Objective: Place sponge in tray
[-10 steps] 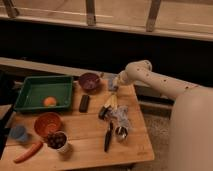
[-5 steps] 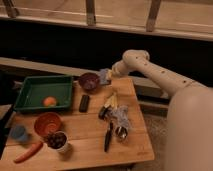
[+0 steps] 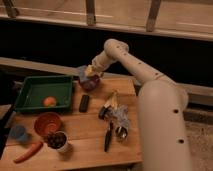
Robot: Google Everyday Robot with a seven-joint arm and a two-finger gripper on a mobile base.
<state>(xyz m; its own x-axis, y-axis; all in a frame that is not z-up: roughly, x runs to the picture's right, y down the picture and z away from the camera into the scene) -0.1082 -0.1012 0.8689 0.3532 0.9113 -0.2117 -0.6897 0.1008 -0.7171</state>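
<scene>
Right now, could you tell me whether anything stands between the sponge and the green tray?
Nothing visible does. The sponge is at the gripper, by the purple bowl, close beside the rim of the tray.

Robot's basically a chunky cream-white plastic arm (image 3: 135, 70), smooth tubes, rounded joints, small dark dots on the shell. Fat cream column (image 3: 162, 130) below. Yellowish-tipped gripper (image 3: 90, 73) sits at its 10 o'clock.

— How many containers stood on the surface (image 3: 85, 150)?
— One green tray (image 3: 35, 91), one purple bowl (image 3: 91, 84), one orange bowl (image 3: 47, 123), one blue cup (image 3: 19, 133), one white cup of dark berries.
— And the rest?
— One sponge (image 3: 82, 75), one black bar (image 3: 84, 102), one carrot (image 3: 27, 152), one black knife, one yellowish item, one crumpled bag, a few other small things, and one hand (image 3: 92, 71), above the purple bowl.
</scene>
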